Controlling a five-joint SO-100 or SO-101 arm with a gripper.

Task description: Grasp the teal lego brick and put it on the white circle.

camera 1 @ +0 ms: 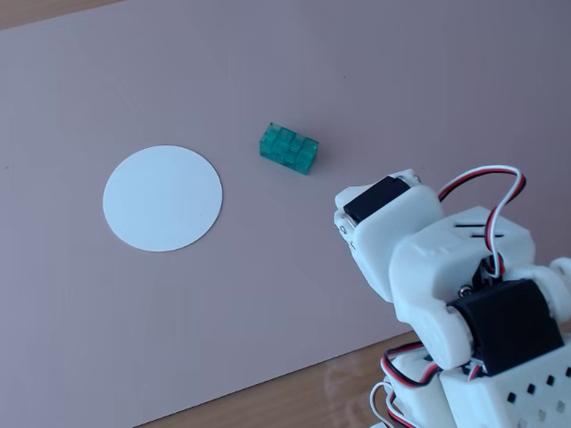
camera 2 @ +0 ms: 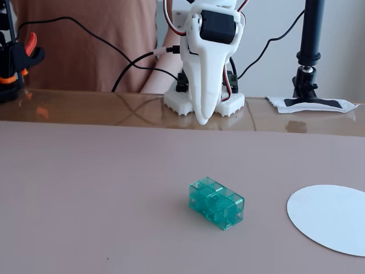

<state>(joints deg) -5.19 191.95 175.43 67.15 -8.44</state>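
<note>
The teal lego brick (camera 1: 289,148) (camera 2: 216,202) lies on the pink mat, studs up, turned at an angle. Apart from it on the same mat lies the white circle (camera 1: 162,198) (camera 2: 331,218), left of the brick in a fixed view and right of it in the other. My white gripper (camera 2: 202,118) hangs tip down above the mat, well behind the brick and touching nothing. Its fingers are pressed together with nothing between them. Seen from behind the arm (camera 1: 419,267), the fingertips are hidden under the wrist motor.
The arm's white base (camera 2: 205,103) stands on a glossy wooden table behind the mat. A black camera pole (camera 2: 311,51) on a taped foot rises at the back right. An orange-and-black clamp (camera 2: 17,57) sits at the back left, and black cables (camera 2: 114,51) trail past a person.
</note>
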